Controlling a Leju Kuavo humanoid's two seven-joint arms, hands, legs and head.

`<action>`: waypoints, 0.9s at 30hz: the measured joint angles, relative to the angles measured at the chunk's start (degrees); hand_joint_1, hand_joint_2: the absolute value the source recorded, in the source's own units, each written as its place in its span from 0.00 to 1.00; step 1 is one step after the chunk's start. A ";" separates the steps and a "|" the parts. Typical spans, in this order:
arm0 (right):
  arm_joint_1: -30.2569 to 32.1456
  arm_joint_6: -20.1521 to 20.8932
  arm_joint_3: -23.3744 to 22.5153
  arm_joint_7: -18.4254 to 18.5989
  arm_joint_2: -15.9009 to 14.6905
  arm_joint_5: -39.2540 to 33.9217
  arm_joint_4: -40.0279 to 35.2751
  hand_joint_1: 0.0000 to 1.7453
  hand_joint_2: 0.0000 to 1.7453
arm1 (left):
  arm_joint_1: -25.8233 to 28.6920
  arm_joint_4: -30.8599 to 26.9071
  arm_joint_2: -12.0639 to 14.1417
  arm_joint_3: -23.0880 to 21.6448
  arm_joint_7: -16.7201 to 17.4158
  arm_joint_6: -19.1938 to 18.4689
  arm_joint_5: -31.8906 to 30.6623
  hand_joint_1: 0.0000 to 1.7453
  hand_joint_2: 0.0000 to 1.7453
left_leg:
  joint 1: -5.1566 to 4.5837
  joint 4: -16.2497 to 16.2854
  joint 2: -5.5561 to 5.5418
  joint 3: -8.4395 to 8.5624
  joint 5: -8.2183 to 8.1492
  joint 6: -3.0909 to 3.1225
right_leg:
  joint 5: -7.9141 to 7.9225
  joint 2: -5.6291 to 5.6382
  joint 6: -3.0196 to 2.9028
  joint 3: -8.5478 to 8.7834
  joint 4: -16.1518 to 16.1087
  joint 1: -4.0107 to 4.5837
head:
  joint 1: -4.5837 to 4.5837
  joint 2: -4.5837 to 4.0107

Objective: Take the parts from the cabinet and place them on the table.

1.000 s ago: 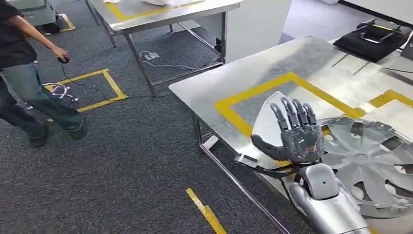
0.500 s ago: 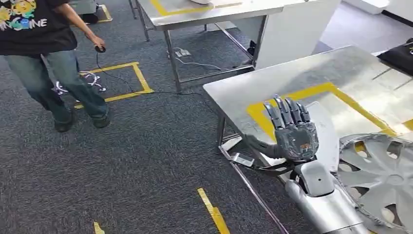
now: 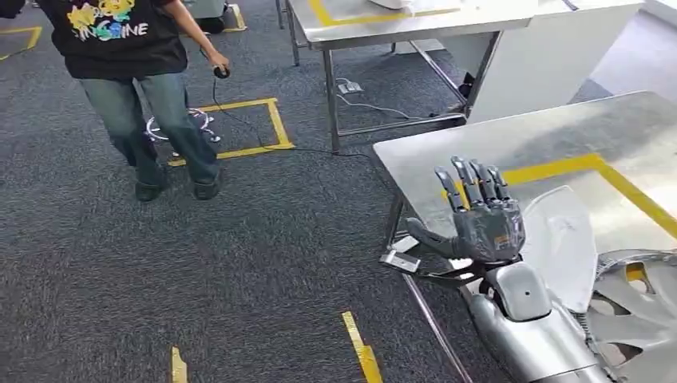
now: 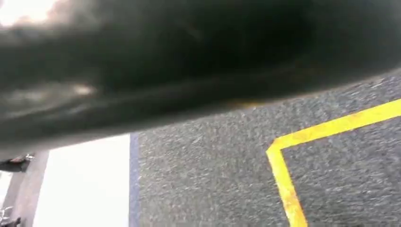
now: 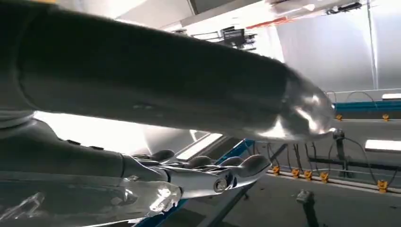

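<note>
My right hand (image 3: 483, 223) is raised over the near corner of the steel table (image 3: 479, 144), palm away from me, fingers spread and thumb out, holding nothing. Just right of it a flat silver panel part (image 3: 568, 239) lies on the table. A silver hubcap (image 3: 639, 311) lies beyond that at the lower right edge, partly cut off. In the right wrist view the dark fingers (image 5: 213, 165) stretch out against the room behind.
A person (image 3: 144, 88) in a black shirt and jeans stands on the carpet at upper left, holding a small dark device on a cable. A second steel table (image 3: 359, 28) and a white cabinet (image 3: 543, 56) stand behind. Yellow tape (image 3: 359, 351) marks the floor.
The camera has swung left, so the table and parts have slid right and the person has come further into view. My right hand stays raised and spread.
</note>
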 joint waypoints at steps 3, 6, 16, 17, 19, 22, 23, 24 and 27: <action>-0.34 0.00 -0.04 0.00 0.37 -0.02 0.17 0.00 0.00 | -0.24 0.00 0.02 0.00 0.00 0.09 0.02 0.00 0.00 | -0.06 8.98 4.49 -4.13 -5.23 -0.72 | -0.16 -1.56 -0.87 0.31 -0.15 0.21 | -0.48 0.00; -0.30 0.00 -0.02 -0.02 0.44 -0.07 0.63 0.00 0.00 | -0.11 0.00 0.00 0.00 0.00 0.09 0.02 0.00 0.00 | 0.17 17.84 4.85 -8.79 -7.57 -0.94 | -0.39 -3.27 -1.08 0.39 -0.14 0.43 | -0.50 -0.02; -1.02 0.00 0.22 -1.14 1.05 -0.85 1.55 0.00 0.00 | 0.00 0.00 0.13 0.04 0.02 0.57 0.39 0.00 0.00 | -0.57 -0.51 6.97 0.44 0.46 1.39 | -2.00 -5.42 0.93 1.14 0.01 0.80 | -0.33 -0.02; -1.33 0.00 0.20 -1.51 1.05 -1.16 1.73 0.00 0.00 | -0.06 0.00 0.17 0.07 0.02 0.63 0.39 0.00 0.00 | -0.65 -0.36 6.91 0.60 0.30 0.97 | -1.42 -5.02 -0.95 1.35 -0.61 0.78 | -0.02 -0.02; -1.77 0.00 0.33 -2.19 1.07 -1.49 2.19 0.00 0.00 | -0.10 0.00 0.02 0.07 0.00 0.77 0.33 0.00 0.00 | -0.73 -0.35 6.50 0.70 0.16 0.92 | -1.72 -5.12 -1.74 1.72 -0.64 0.81 | -0.04 0.00; -1.73 0.00 0.46 -2.58 1.07 -1.46 2.54 0.00 0.00 | 0.00 0.00 -0.04 0.04 -1.14 1.03 0.09 0.00 0.00 | -0.75 -0.35 6.50 0.63 0.09 1.05 | -1.50 -5.08 -1.34 1.95 -0.99 0.80 | 0.04 0.00; -1.60 0.00 0.46 -2.60 1.07 -1.46 2.62 0.00 0.00 | 0.01 0.00 0.02 0.04 -1.66 1.09 -0.02 0.00 0.00 | -0.78 -0.35 6.51 0.59 0.10 1.07 | -1.37 -5.05 -1.12 2.41 -1.05 0.78 | 0.02 -0.02; -1.44 0.00 0.44 -2.60 1.07 -1.46 2.75 0.00 0.00 | 0.00 0.00 0.02 0.02 -1.95 1.14 -0.09 0.00 0.00 | -0.82 -0.33 6.51 0.57 0.13 1.11 | -1.27 -5.04 -0.77 2.40 -1.14 0.71 | 0.00 -0.02; -1.11 0.00 0.44 -2.67 1.07 -1.31 2.80 0.00 0.00 | 0.00 0.00 0.02 0.00 -2.42 1.18 -0.17 0.00 0.00 | -0.87 -0.27 6.52 0.53 0.13 1.14 | -1.23 -5.02 0.54 2.42 -1.28 0.54 | -0.02 0.00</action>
